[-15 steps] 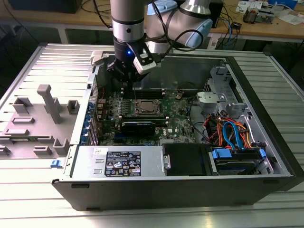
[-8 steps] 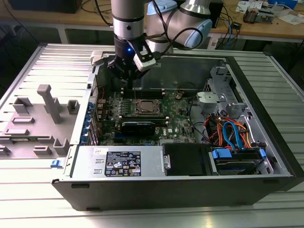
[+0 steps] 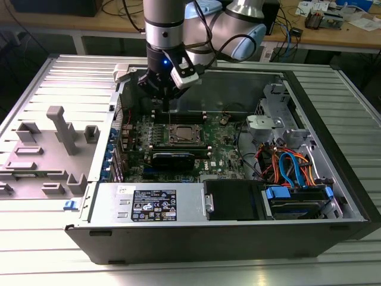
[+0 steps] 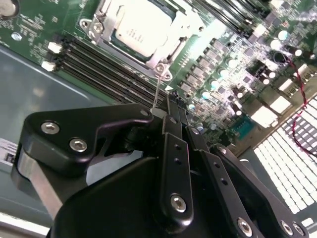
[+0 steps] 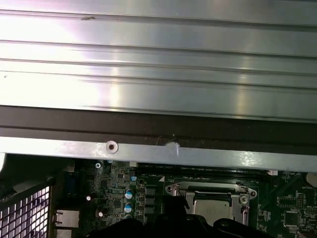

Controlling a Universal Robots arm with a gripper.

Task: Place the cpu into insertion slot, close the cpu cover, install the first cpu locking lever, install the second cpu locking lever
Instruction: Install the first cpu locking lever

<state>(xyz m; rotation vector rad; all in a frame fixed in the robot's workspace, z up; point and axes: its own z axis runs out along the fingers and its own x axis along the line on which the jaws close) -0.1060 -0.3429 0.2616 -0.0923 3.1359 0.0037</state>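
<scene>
**Operator:** Where is the cpu (image 4: 141, 29) sitting?

**Technician:** It is lying flat inside the insertion slot (image 3: 182, 143) on the green motherboard (image 3: 223, 152), with its silvery top facing up. The first wrist view is showing it seated as well.

**Operator:** How is the cpu cover (image 4: 103, 22) lying?

**Technician:** It is lying down over the chip. Its frame is resting around the edges, and the metal top is showing through the square window.

**Operator:** And the locking lever?

**Technician:** One thin wire lever (image 4: 157, 91) is standing up from a corner of the socket and rising toward the gripper (image 4: 173, 99).

**Operator:** What is the gripper doing?

**Technician:** Its fingers (image 4: 174, 144) are pressing together, with no gap showing. The lever's free end is reaching just beside the tips. I cannot tell whether it is being pinched.

**Operator:** Surroundings?

**Technician:** Long black memory slots (image 4: 104, 64) are running just beside the socket. In the exterior view, the arm (image 3: 164, 24) is hanging over the open computer case (image 3: 178, 241). A black card (image 3: 172, 158) is lying near the socket. Orange and blue cables (image 3: 292, 170) are bunching at the exterior view's right.
</scene>
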